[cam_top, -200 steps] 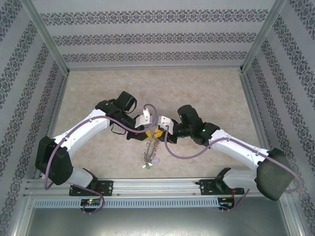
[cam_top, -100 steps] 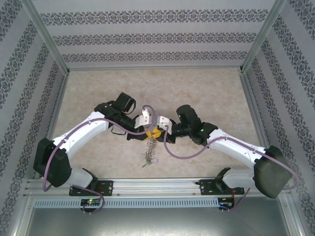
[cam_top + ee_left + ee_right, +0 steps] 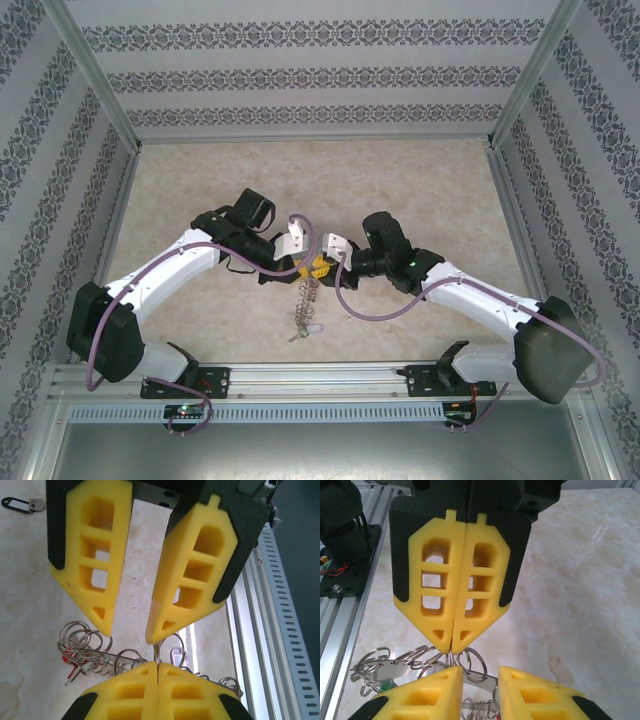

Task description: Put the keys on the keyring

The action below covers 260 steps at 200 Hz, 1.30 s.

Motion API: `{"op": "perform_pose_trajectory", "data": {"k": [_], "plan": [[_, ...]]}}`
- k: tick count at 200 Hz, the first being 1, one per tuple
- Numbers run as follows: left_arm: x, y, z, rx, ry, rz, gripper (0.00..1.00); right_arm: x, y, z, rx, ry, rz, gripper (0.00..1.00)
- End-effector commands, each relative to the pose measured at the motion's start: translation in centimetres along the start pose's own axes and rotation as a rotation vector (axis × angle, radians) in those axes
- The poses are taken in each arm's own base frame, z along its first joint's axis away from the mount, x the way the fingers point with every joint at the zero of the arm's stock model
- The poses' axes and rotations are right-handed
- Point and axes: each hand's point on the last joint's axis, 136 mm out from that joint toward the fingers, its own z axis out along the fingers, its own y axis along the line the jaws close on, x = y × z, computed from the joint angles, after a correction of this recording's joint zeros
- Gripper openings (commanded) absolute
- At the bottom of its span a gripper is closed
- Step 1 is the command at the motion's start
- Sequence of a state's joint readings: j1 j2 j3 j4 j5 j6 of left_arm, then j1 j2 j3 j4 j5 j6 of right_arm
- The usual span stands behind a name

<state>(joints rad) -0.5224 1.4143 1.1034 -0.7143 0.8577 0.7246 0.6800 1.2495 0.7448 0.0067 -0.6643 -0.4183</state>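
Observation:
The keyring (image 3: 305, 300) hangs edge-on below the two grippers where they meet over the table's middle. My left gripper (image 3: 157, 666) is shut, pinching one wire loop (image 3: 158, 652) of the ring's fringe. My right gripper (image 3: 480, 675) faces it with its fingers apart, straddling the flat metal ring (image 3: 487, 672) without closing on it. From the right wrist view the left gripper (image 3: 451, 642) is closed tip to tip on that loop. A bit of red (image 3: 67, 658), seemingly a key's head, shows among the loops. A pale tag (image 3: 176, 656) hangs on the ring too.
A key with a black tag (image 3: 17, 503) lies flat on the marble table, away from the ring. The aluminium rail (image 3: 320, 385) with both arm bases runs along the near edge. Patterned walls close in the table on three sides.
The hanging keyring has stayed nearly as it was. The right gripper's fingers have opened a little. Both wrists stayed nearly in place.

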Motion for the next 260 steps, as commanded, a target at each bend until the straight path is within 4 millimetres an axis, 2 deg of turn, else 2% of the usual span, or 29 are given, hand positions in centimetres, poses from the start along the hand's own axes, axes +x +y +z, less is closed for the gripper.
{"op": "perform_pose_trajectory", "data": {"k": [1, 66, 98, 111, 159, 260], "plan": [[-1.2, 0.0, -0.7, -0.026, -0.051, 0.051, 0.0, -0.8, 1.0, -0.6, -0.045, -0.034, -0.009, 0.25], [-1.5, -0.3, -0.9, -0.019, -0.068, 0.078, 0.0, 0.0, 0.7, 0.7, -0.053, 0.003, -0.018, 0.2], [-1.7, -0.3, -0.9, -0.019, -0.074, 0.089, 0.0, -0.1, 0.6, 1.0, -0.069, 0.007, -0.026, 0.21], [-1.7, 0.0, -0.9, -0.029, -0.07, 0.087, 0.0, -0.4, 0.8, 1.1, -0.091, 0.001, -0.024, 0.24], [-1.1, 0.4, -0.8, -0.051, -0.043, 0.064, 0.0, -0.2, 1.1, 0.8, -0.078, -0.003, -0.02, 0.27], [-1.4, 0.1, -1.1, -0.053, -0.056, 0.075, 0.0, 0.5, 1.2, 0.4, -0.06, 0.017, -0.029, 0.31]]}}
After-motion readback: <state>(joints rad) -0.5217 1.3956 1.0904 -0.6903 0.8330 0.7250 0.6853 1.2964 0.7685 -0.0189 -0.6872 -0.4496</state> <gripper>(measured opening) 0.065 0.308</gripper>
